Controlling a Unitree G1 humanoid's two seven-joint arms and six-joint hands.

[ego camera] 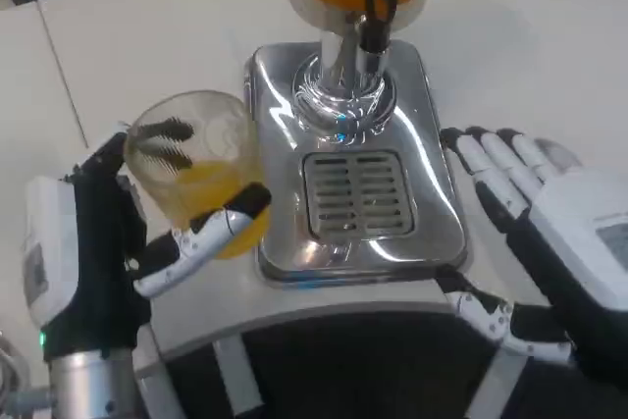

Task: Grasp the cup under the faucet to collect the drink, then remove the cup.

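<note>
Your left robot hand [108, 242] grips the cup [196, 169] of orange drink, tilted, left of the dispenser's tray [355, 205] and clear of the faucet [373, 9]. Your right robot hand [549, 233] is held spread above the table [530, 66], holding nothing.

cup [196, 169] | clear, part-full of orange drink | tilted | left of faucet [371, 17]

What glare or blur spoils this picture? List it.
Head view: bright glare and mirror reflections on the chrome dispenser base; the cup in the left hand looks soft and smeared; the right hand is slightly blurred; the white table is evenly lit.
</note>
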